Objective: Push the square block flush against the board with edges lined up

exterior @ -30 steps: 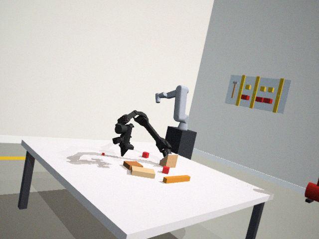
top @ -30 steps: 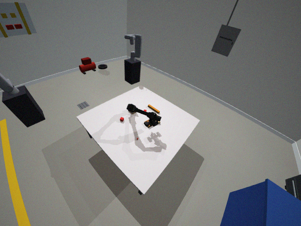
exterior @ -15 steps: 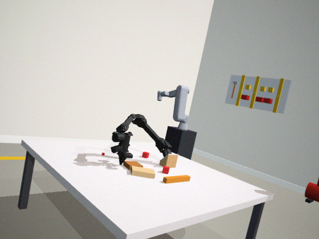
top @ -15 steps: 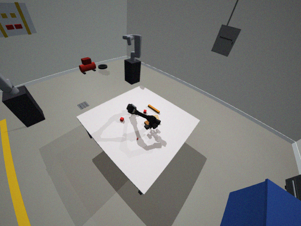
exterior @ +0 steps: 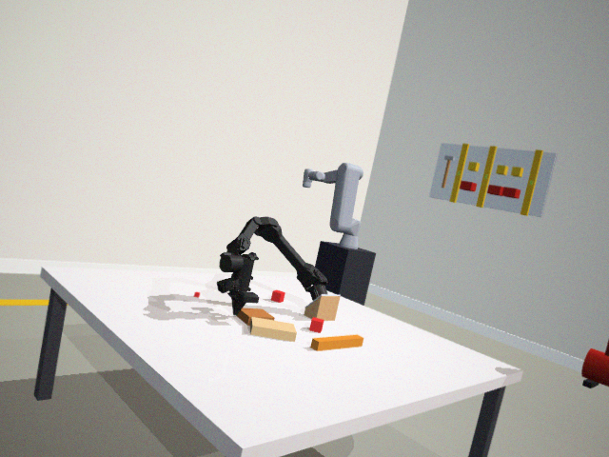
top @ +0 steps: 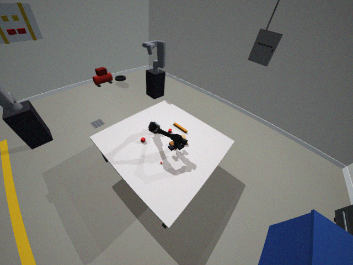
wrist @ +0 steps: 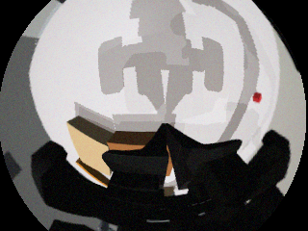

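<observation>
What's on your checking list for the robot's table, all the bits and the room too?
Surface: white table, shadows across it.
Job's things: brown piece and pale tan piece close together; full contact and even edges cannot be confirmed.
Clutter: small red cube, two larger red cubes, orange bar, tan wedge-like block.
Gripper: shut, low beside the brown piece.
Cables: nothing seen.
Surroundings: gray arm on a dark pedestal; wall panel.
</observation>
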Motion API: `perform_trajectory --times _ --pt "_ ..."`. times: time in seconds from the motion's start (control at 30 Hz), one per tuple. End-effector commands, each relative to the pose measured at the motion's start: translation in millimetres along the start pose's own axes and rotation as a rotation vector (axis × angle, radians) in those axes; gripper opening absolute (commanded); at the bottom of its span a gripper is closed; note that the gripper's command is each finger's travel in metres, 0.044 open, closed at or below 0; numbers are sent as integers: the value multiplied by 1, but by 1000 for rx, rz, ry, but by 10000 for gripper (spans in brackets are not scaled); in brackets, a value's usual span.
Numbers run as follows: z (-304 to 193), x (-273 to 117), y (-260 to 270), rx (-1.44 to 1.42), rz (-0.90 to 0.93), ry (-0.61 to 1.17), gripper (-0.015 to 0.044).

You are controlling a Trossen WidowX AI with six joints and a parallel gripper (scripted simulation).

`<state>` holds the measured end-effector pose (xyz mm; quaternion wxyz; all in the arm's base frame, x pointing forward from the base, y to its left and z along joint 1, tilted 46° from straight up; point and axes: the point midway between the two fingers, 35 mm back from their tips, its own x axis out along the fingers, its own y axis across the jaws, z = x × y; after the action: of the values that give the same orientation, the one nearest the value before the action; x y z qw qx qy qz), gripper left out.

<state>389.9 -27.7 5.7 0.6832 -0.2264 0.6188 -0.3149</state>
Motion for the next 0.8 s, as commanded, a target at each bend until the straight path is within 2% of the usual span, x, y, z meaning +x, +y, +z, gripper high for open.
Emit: perform_trajectory --times 0.0,0.77 --pt "-7 0 -1 3 -1 3 0" --pt "-38 0 1 2 -1 4 0"
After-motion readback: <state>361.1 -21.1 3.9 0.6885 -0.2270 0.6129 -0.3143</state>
